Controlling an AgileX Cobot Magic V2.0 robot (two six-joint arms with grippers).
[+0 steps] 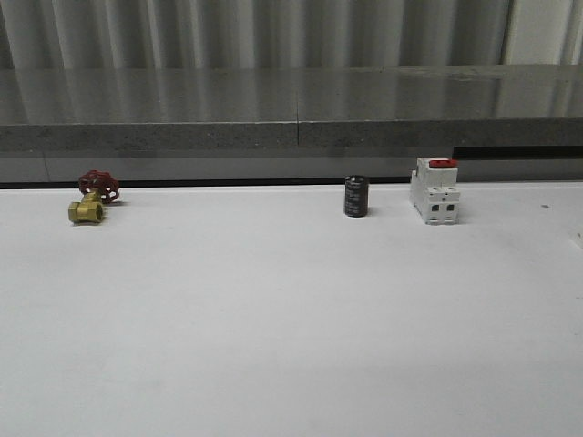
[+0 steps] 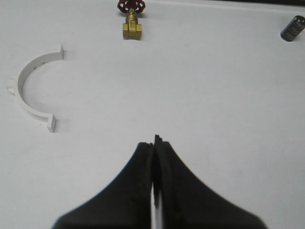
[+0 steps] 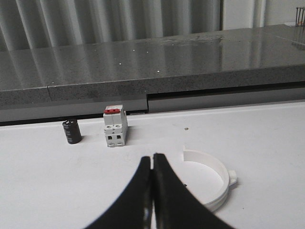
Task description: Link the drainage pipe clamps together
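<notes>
One drainage pipe clamp (image 2: 28,90), a white half-ring with flat end tabs, lies flat on the white table in the left wrist view, well off to one side of my left gripper (image 2: 154,141), which is shut with nothing in it. A second white half-ring clamp (image 3: 215,179) lies on the table in the right wrist view, well below and ahead of my right gripper (image 3: 152,156). That gripper is shut and holds nothing. The two clamps lie apart from each other.
A brass valve with a red handwheel (image 1: 93,197) sits at the back left of the table. A black cylinder (image 1: 355,196) and a white red-topped breaker block (image 1: 434,190) stand at the back right. A grey stone ledge (image 1: 291,114) runs behind the table (image 1: 291,319).
</notes>
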